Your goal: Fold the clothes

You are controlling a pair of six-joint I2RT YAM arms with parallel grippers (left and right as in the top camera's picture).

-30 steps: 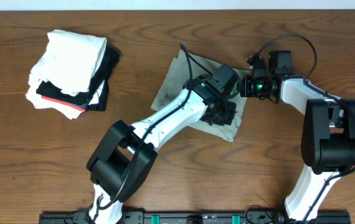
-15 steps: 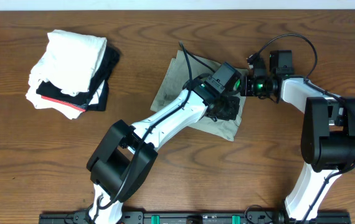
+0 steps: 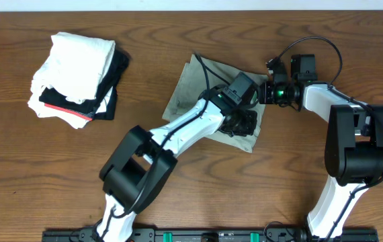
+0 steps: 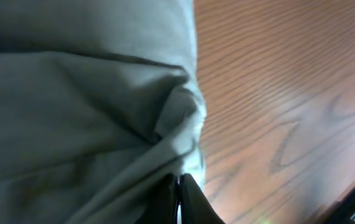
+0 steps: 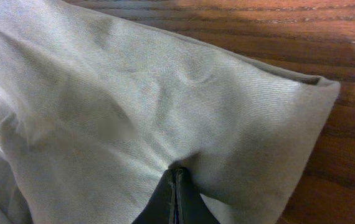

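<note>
A grey-green cloth [image 3: 191, 91] lies partly folded in the middle of the table. My left gripper [image 3: 243, 124] is over its right part, shut on a pinch of the cloth's edge [image 4: 180, 134], its fingertips [image 4: 179, 186] pressed together. My right gripper [image 3: 264, 93] is at the cloth's far right corner, shut on a fold of the cloth [image 5: 184, 112], its fingertips [image 5: 176, 177] closed in the fabric. Wood shows beside the cloth in both wrist views.
A stack of folded white, black and red clothes [image 3: 77, 75] sits at the far left of the table. The back edge of the table runs along the top of the overhead view.
My left gripper shifted slightly down and right over the cloth's right part, and the cloth's right edge moved a little with it. The right arm stayed put.
</note>
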